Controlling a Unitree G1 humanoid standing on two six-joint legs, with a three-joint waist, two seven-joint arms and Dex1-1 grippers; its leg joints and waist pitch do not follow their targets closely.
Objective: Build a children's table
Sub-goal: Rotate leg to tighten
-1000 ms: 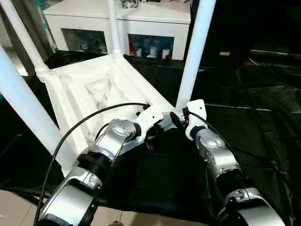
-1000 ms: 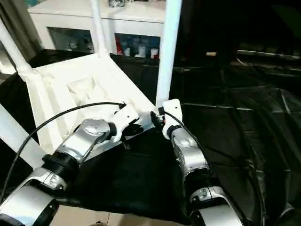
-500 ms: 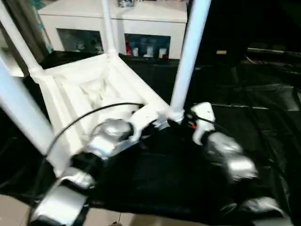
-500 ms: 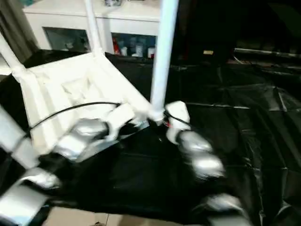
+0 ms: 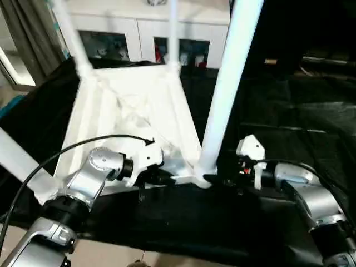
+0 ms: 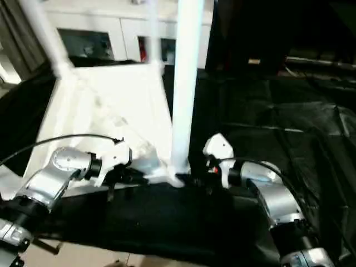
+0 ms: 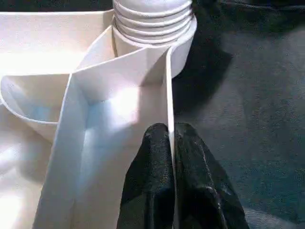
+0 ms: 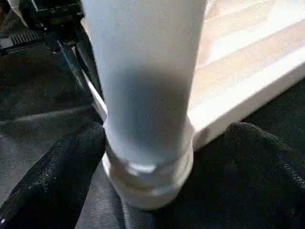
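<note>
Black sheeting (image 5: 289,111) covers the work surface, and behind it stands a white cabinet (image 5: 139,33) with glass doors, higher in the head views than a second ago because the camera has tilted and swung. On the sheeting lies the tabletop (image 5: 133,111), upside down with its ribbed underside up, and the legs stand in its corner sockets; its near edge now runs almost level across the head views, where a second ago the near corner pointed toward the robot. At far left a leg (image 5: 16,161) slants across the edge of the picture, and two more legs (image 5: 72,33) rise from the far corners. The left gripper (image 7: 170,143) is pinched tight on the thin upright rim of the tabletop, one black finger on each side of the wall, just short of the threaded collar of the corner socket (image 7: 152,24); its silver forearm now reaches in from farther left than before. Right of it the near leg (image 5: 225,94) stands upright in that socket. The right gripper (image 8: 147,157) sits at the foot of this leg with its fingers (image 8: 57,176) spread wide on either side of the tube, apart from it and gripping nothing; a second ago it was narrower and close against the leg's base, and the right forearm (image 5: 306,194) has swung out to the right.
</note>
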